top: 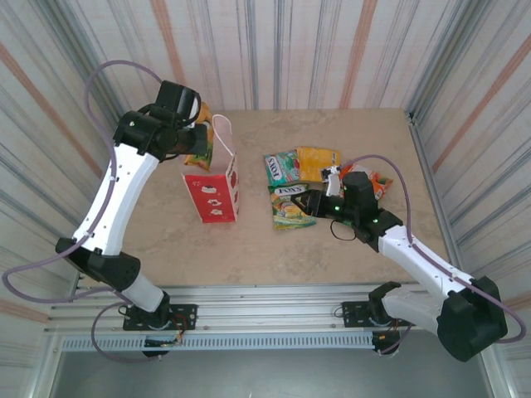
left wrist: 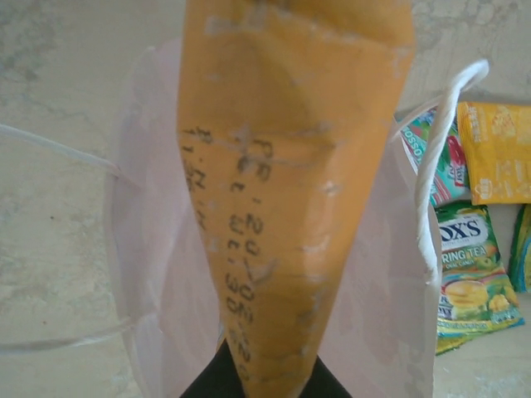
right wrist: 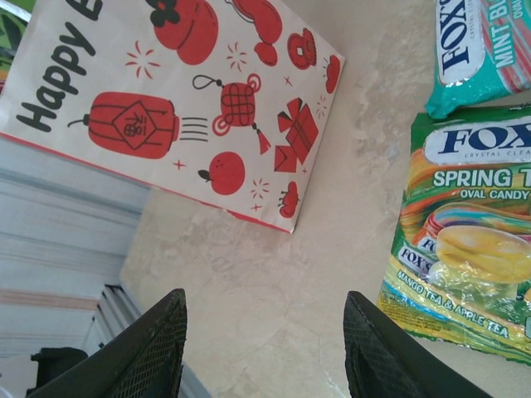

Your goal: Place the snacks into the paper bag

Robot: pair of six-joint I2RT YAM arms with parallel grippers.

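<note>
Beige marbled table (top: 332,249), striped walls (top: 332,50), metal rail (top: 274,317)

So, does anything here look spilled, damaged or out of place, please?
Nothing stands out: the paper bag stands upright, the left tool holds an orange packet over its mouth, and the other snacks lie flat in a loose pile.

Soft, even light is coming from above, so the beige marbled tabletop (top: 265,249) is looking bright with only faint shadows under things. The shiny orange snack packet (left wrist: 290,191) is sitting so near the left wrist lens that it's going blurry and hazy, while the white paper bag with red prints (right wrist: 166,99) is showing crisp on the right wrist.
</note>
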